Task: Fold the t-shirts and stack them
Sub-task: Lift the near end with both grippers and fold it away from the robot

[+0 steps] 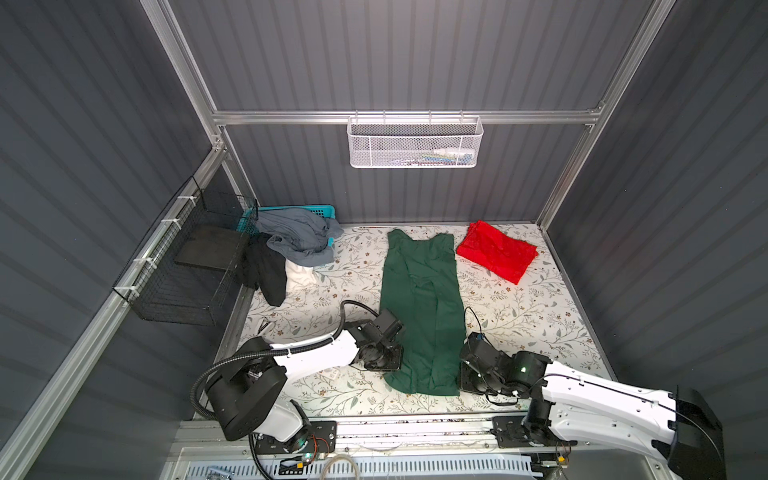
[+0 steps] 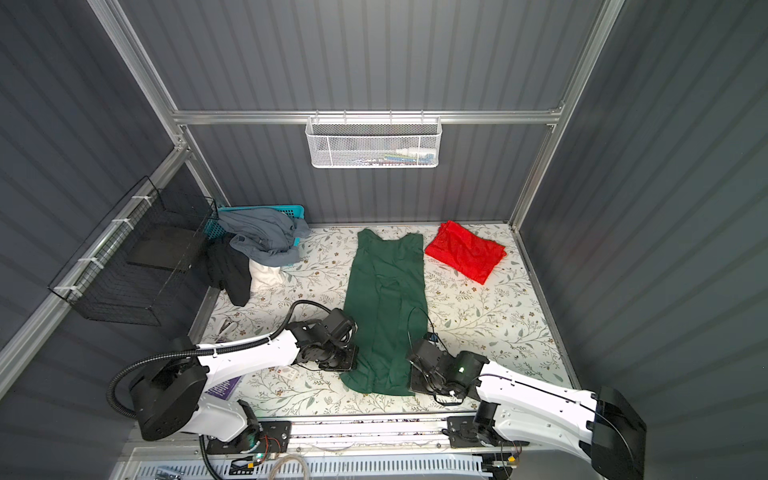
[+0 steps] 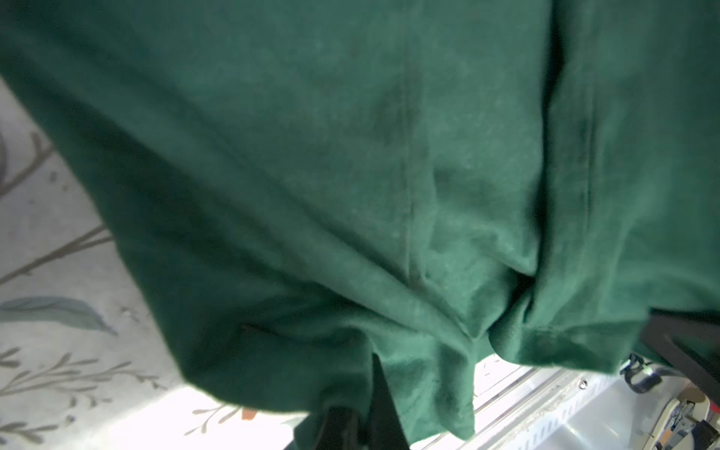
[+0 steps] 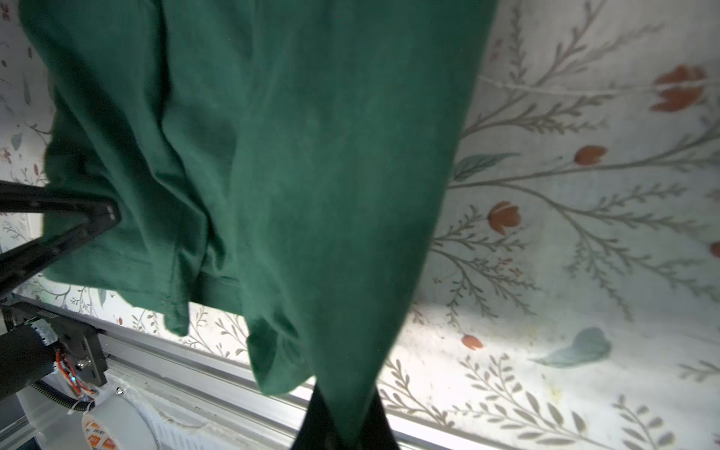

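Note:
The dark green t-shirt (image 1: 419, 307) (image 2: 386, 299) lies as a long narrow strip down the middle of the flowered table, collar at the far end. My left gripper (image 1: 392, 368) (image 2: 351, 365) is shut on its near left hem corner. In the left wrist view green cloth (image 3: 350, 195) fills the frame and bunches between the dark fingers of the left gripper (image 3: 362, 424). My right gripper (image 1: 461, 380) (image 2: 411, 382) (image 4: 350, 424) is shut on the near right corner, and the cloth (image 4: 292, 175) hangs from it just above the table. The red t-shirt (image 1: 496, 251) (image 2: 465, 251) lies folded at the far right.
A teal basket (image 1: 320, 211) at the far left holds a grey garment (image 1: 297, 237), with black (image 1: 266, 270) and white (image 1: 301, 276) garments spilling beside it. A black wire basket (image 1: 187, 266) hangs on the left wall. A metal rail (image 1: 415, 428) runs along the table's near edge.

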`<state>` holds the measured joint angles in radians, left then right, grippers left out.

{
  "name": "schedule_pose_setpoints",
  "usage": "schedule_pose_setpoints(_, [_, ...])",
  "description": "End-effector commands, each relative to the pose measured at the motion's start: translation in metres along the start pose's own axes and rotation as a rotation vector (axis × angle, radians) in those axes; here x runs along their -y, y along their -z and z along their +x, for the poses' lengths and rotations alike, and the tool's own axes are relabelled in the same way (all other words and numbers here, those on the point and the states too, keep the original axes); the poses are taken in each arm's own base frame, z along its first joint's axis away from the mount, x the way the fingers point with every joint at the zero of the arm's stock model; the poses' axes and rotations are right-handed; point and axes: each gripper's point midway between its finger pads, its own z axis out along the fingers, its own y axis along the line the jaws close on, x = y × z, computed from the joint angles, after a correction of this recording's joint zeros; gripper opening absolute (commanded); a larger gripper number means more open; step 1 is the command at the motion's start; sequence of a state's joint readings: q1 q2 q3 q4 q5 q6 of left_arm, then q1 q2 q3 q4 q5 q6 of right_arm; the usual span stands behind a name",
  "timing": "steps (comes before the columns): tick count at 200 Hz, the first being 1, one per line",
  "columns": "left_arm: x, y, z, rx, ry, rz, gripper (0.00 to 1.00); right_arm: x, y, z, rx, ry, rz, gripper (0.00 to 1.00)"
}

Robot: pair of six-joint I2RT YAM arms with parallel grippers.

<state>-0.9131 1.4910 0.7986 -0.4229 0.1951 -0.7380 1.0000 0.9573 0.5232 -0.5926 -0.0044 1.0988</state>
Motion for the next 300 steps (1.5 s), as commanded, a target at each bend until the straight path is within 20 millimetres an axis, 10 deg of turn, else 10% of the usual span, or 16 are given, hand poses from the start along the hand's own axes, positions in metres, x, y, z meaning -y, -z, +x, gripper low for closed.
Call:
schedule_pose_setpoints(1, [0.015, 0.002, -0.017, 0.016, 0.018, 0.007, 0.0, -0.005, 0.005, -0.011, 0.009, 0.009, 0.005, 0.0])
schedule_pose_setpoints(141, [0.002, 0.027, -0.119, 0.157, 0.167, 0.0, 0.0, -0.026, 0.01, -0.104, -0.008, -0.037, -0.091, 0.0])
schedule_pose_setpoints(300, [-0.019, 0.035, -0.183, 0.239, 0.195, -0.007, 0.0, -0.018, -0.001, -0.201, 0.09, -0.091, -0.064, 0.0])
